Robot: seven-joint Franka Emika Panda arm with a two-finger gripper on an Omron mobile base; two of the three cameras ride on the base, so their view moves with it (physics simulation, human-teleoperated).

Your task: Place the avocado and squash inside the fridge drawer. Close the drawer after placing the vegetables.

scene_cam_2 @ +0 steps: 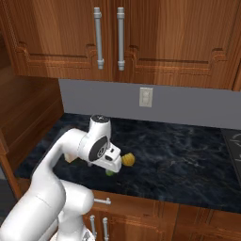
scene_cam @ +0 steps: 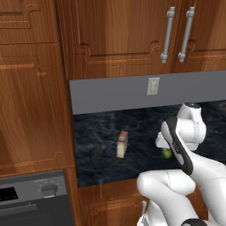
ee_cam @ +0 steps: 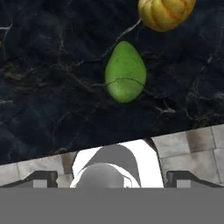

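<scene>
Dark counter (ee_cam: 52, 87); avocado (ee_cam: 125, 73) narrow-end-up

base views flank counter (scene_cam: 101, 154), hand view overhead

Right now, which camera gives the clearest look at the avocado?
The hand view: the avocado lies whole and unobstructed on the dark counter, just below the squash. In the left base view most of the avocado shows, but small, just below the hand; in the right base view just an edge shows under the hand.
</scene>
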